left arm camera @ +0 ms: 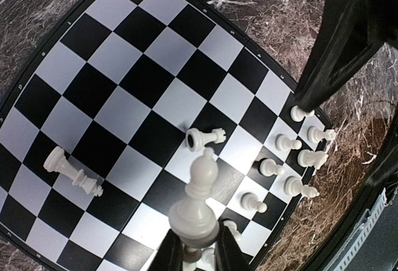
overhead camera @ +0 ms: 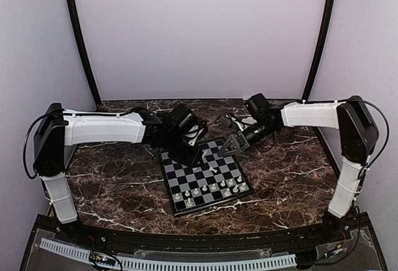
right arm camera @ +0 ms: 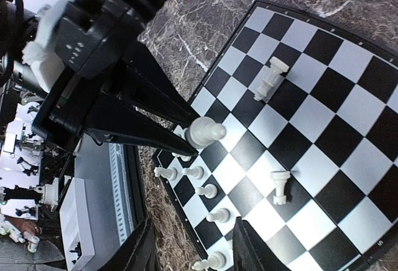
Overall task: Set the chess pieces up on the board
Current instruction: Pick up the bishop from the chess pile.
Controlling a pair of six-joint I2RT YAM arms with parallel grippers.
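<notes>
My left end effector [left arm camera: 199,246] is clamped on one white piece [left arm camera: 200,184] by its base above the board [left arm camera: 134,75], presumably to hand it to my right one; my right end effector [right arm camera: 194,249] hangs parted and empty.

Board [overhead camera: 186,174]: small flat square, black and silver-grey checks, thin black rim. It lies flat mid-desk, skewed a little off square.

Chess pieces [overhead camera: 213,187]: tiny, cream-white plastic. Top view: most stand upright in two rows along the board's 6 o'clock edge. The inner row looks nearly full, the outer row only partly filled, mostly toward 5 o'clock.

Two are down on their sides, left wrist view:
- rook [left arm camera: 205,138], near board centre
- taller crowned piece [left arm camera: 71,173], at 8 o'clock from the rook, well apart

One bishop-shaped piece [left arm camera: 198,199] is off the board, upright, clamped at its base in the left jaws.
</notes>
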